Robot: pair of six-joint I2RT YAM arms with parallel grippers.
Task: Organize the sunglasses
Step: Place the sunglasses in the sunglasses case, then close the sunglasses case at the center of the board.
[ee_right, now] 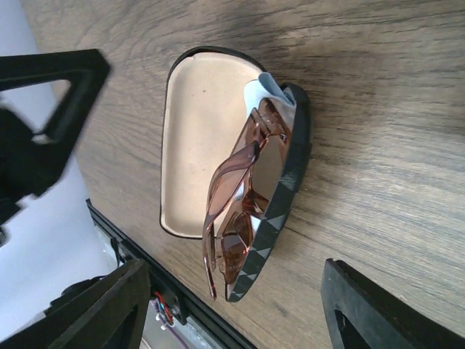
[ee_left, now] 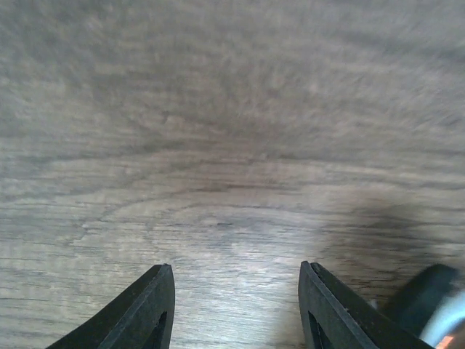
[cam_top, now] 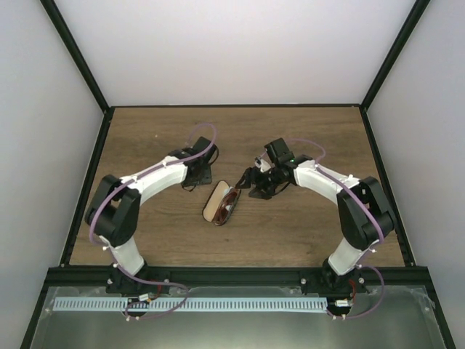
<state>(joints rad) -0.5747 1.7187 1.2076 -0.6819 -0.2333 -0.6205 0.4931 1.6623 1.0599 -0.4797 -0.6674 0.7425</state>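
I'm seeing the sunglasses (ee_right: 240, 196) lying in the open tan-lined glasses case (ee_right: 195, 138) at mid-desk (ee_left: 232, 145). My right claw (ee_right: 232, 305) is hanging above them, spread wide and gripping nothing. My left claw (ee_left: 236, 291) is hovering over bare wood, parted and empty.

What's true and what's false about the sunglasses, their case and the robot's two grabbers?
1. The sunglasses lie in the open case. True.
2. The left gripper holds the sunglasses. False: it is open and empty over the bare table.
3. A light blue cloth sits in the case. True.
4. The right gripper is clamped on the case. False: it is open and grips nothing.
5. The lenses are green. False: they are amber-brown.
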